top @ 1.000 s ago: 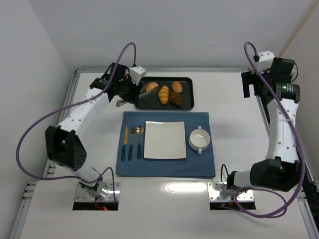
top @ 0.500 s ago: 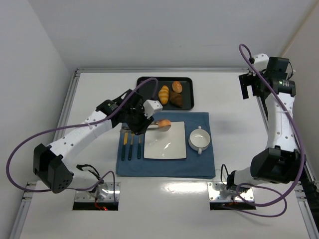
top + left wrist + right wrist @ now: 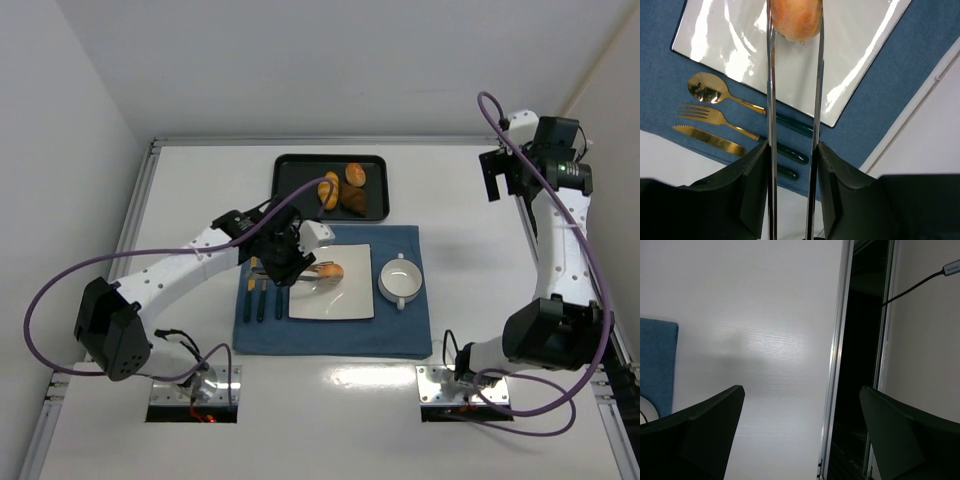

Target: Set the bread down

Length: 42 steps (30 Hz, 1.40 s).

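The bread (image 3: 332,270) (image 3: 796,17), a small round orange-golden bun, is pinched between the tips of thin metal tongs (image 3: 770,100). My left gripper (image 3: 289,260) (image 3: 793,150) is shut on the tongs' two arms and holds them over the upper middle of the white square plate (image 3: 335,302) (image 3: 725,35). I cannot tell whether the bun touches the plate or hangs just above it. My right gripper (image 3: 497,175) (image 3: 802,390) is raised at the far right, open, with nothing between its fingers.
A black tray (image 3: 296,166) at the back holds a yellow ridged roll (image 3: 328,190), another bun (image 3: 354,174) and a dark croissant (image 3: 354,200). On the blue mat (image 3: 330,335) lie a gold spoon (image 3: 707,87), fork (image 3: 710,116) and knife (image 3: 710,140), and a white bowl (image 3: 400,280).
My left arm carried the bread in the tongs from the tray to the plate, and over the last half second moved slightly nearer and lower. The right arm barely moved.
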Tool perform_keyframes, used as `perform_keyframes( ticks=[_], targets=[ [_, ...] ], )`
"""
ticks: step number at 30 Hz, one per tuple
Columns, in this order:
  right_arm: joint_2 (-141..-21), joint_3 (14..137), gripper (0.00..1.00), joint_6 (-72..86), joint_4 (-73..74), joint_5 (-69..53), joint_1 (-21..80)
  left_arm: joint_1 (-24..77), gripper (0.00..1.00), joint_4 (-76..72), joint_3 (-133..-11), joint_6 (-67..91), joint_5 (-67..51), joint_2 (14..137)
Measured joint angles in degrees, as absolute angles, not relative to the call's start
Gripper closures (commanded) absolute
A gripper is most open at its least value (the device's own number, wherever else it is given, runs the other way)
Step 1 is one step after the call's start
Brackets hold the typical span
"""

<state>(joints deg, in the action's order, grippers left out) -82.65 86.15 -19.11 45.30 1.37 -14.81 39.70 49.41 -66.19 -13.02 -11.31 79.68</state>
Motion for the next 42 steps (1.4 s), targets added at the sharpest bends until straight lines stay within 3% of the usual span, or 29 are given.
perform_keyframes(
  ticks=[9,13,14,21,42],
  targets=[
    [-81.7,85.1,0.00,-19.6,45.2,1.5,-14.8,39.7,0.76,45.6,-64.6,-13.0,-11.8,82.8],
    [-81.6,85.1,0.00,-19.6,45.1,1.5,-14.8,39.7,0.62,44.4,-63.7,-13.0,-11.9,83.8],
    [-81.6,85.1,0.00,-19.7,45.1,1.5,-14.8,39.7,0.55,44.2,-63.3,-13.1,-11.9,83.8],
    [-81.6,85.1,0.00,-19.8,45.1,1.5,-14.8,39.7,0.42,43.0,-61.6,-12.8,-12.2,83.9],
    [-81.6,85.6,0.00,-19.8,45.2,1.5,-14.8,39.0,0.42,42.5,-62.4,-11.4,-12.6,83.7]
  ],
)
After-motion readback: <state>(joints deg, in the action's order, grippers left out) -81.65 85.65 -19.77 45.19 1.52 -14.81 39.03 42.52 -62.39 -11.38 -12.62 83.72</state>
